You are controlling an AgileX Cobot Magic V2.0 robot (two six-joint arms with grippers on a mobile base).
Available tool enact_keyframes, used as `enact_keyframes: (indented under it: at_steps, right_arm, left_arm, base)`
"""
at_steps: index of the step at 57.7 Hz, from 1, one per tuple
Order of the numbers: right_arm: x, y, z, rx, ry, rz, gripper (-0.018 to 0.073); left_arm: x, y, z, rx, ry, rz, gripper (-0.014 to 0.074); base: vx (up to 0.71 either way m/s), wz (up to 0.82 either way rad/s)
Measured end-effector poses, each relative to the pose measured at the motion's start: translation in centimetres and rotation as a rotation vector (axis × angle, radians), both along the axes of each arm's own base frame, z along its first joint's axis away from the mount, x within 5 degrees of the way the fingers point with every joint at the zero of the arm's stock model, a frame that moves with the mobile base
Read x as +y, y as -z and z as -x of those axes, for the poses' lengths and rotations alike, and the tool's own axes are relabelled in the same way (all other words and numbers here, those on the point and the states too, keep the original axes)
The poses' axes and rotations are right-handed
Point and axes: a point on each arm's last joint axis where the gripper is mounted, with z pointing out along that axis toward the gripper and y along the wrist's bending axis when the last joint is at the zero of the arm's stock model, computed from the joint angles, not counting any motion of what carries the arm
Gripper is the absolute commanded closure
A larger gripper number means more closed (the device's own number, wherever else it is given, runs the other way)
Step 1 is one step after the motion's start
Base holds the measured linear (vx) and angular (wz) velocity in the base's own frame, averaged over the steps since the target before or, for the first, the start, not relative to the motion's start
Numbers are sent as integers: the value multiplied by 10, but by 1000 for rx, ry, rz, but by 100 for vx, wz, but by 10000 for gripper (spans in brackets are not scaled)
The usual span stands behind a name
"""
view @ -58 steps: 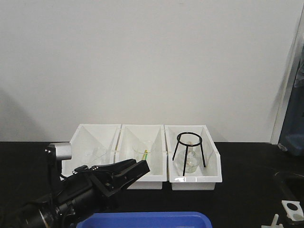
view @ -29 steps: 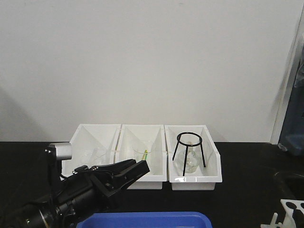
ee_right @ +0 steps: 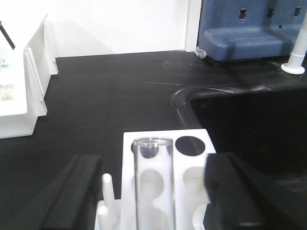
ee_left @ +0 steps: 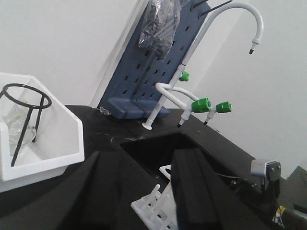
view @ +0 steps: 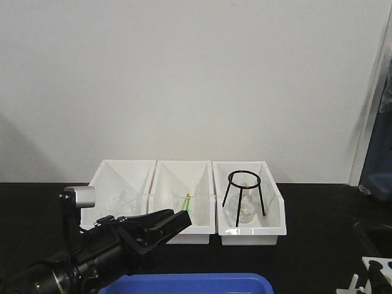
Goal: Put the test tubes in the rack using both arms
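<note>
Over the black counter point(ee_right: 115, 96), beside the sink, the right end effector point(ee_right: 152, 191) hung with its jaws spread wide to either side of a clear test tube point(ee_right: 153, 182) that stood upright in the white rack point(ee_right: 196, 182), and I could not tell whether either pad touched the glass. Across the counter the left end effector point(view: 160, 224) was open and empty near the three white bins point(view: 184, 184). Thin-walled, light, slick and brittle as the tube appeared, I judged it best pinched gently on its straight upper part, just under the rim.
</note>
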Motion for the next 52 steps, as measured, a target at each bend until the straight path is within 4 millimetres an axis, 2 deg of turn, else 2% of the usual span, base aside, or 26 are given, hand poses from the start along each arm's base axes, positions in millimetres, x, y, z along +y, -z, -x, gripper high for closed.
enact_keyframes:
  at_steps: [6,12,17,22,25,30,34,39,44,52]
  right_arm:
    - [1,-7,3,7,-6,-1,-58]
    - [2,-32,8,-4,-27,15,-46]
    - [5,-66,14,-36,-50,25,-32]
    - [8,-111,26,-83,-75,20,-24]
    - [10,-136,37,-104,-92,20,-24]
    - [13,-165,56,-126,-113,22,-24]
    - [15,-176,73,-138,-124,23,-24]
    - [16,-181,89,-136,-133,23,-24]
    - [17,-185,100,-148,-138,24,-24]
    - [18,-189,110,-179,-140,28,-24]
  left_arm:
    - [0,0,0,0,0,0,204]
    - [0,0,0,-6,-4,-2,204]
    - [2,-1,-2,-42,-32,-14,204]
    - [6,-7,-5,-100,-94,-17,204]
    - [10,-15,-5,-144,-143,-15,204]
    - [19,-31,-1,-222,-221,-28,204]
    - [29,-49,7,-289,-278,-58,204]
    - [44,-73,24,-355,-346,-120,204]
    - [62,-97,49,-392,-397,-178,204]
    - [88,-119,88,-382,-440,-240,204]
  base:
    - [0,0]
    - [0,0]
    - [0,0]
    - [0,0]
    - [0,0]
    - [0,0]
    - [0,0]
    - [0,0]
    - [0,0]
    - [0,0]
